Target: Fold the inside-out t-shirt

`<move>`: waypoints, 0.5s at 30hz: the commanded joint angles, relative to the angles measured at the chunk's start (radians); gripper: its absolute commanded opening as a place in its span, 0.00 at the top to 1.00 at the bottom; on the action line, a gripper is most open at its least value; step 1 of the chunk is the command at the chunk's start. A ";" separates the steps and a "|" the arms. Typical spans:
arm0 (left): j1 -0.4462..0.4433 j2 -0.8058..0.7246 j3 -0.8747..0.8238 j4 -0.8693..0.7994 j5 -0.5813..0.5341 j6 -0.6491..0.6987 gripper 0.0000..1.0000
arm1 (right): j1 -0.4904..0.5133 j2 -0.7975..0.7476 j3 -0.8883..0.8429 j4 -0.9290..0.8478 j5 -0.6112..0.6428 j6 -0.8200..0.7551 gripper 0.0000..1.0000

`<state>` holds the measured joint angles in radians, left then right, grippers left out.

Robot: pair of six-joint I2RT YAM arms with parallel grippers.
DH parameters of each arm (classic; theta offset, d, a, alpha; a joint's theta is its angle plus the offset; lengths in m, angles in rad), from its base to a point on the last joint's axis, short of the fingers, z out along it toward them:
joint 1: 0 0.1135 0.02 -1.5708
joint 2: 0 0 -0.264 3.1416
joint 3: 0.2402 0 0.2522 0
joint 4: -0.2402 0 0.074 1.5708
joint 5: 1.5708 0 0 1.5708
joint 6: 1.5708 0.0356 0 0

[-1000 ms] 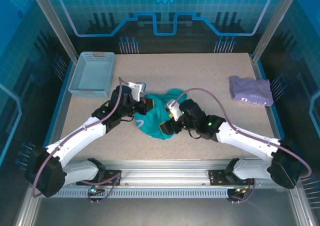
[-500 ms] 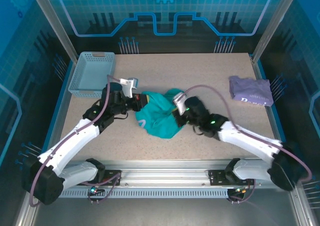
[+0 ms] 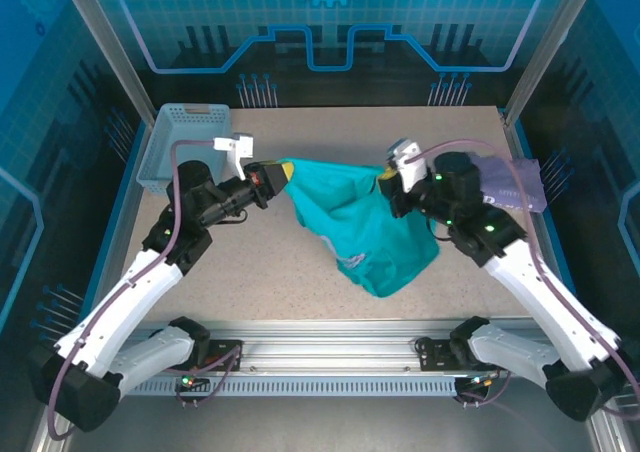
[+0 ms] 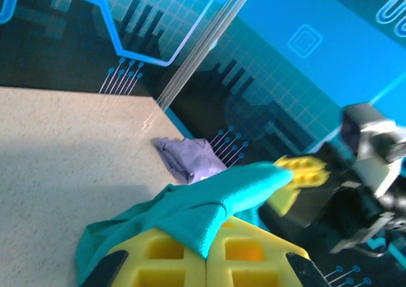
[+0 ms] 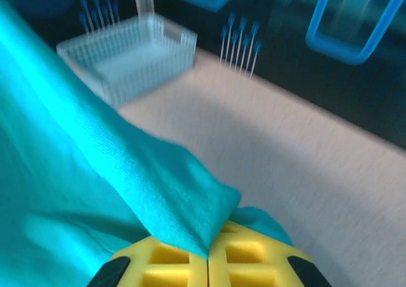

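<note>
Top external view: the teal t-shirt (image 3: 355, 222) hangs between the two arms. Its upper edge is stretched taut from the left end effector (image 3: 278, 175) across to the right end effector (image 3: 388, 180), and the rest drapes below them toward the surface (image 3: 300, 292). Both are clenched on the cloth, and each wrist view shows a fold pinched between yellow fingers (image 4: 162, 261). A lavender garment (image 3: 515, 184) lies just beyond the right end effector, and a pale basket (image 3: 175, 152) sits behind the left one.
</note>
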<state>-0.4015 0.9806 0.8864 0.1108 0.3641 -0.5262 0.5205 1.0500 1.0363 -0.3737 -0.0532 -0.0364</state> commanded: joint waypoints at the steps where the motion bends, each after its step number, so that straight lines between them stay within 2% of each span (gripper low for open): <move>1: 0.012 0.022 -0.045 0.033 0.034 -0.005 1.00 | 0.001 0.059 -0.102 -0.012 -0.034 0.007 0.88; 7: 0.013 0.047 -0.053 0.013 0.071 0.014 1.00 | 0.106 0.116 -0.139 0.033 0.054 -0.073 0.70; 15: 0.013 0.046 -0.067 0.014 0.082 0.015 1.00 | 0.206 0.153 -0.143 0.162 0.026 -0.118 0.43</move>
<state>-0.3946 1.0328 0.8326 0.0952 0.4175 -0.5247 0.7105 1.1812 0.8845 -0.2951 -0.0097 -0.1295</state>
